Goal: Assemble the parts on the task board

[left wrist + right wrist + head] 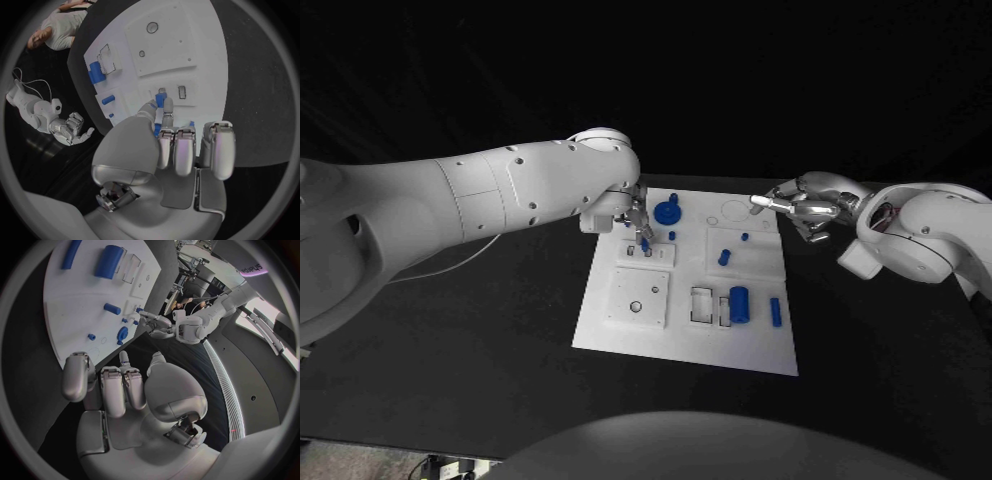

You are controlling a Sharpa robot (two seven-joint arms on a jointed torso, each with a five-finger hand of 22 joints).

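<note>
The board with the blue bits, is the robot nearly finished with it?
Not yet, it seems. On the task board a blue gear looks seated, but a big blue cylinder lies loose beside an empty holder. The left hand pinches a small blue part over a slot. The right hand hovers, holding nothing. Several pieces still lie loose.

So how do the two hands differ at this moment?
The left hand is over the task board, pinching a small blue part at its fingertips; the right hand holds nothing and sits just off the board's far right corner. The left hand's fingers point down at the board, the right's down at a slant. Both are silver, on white arms.
</note>
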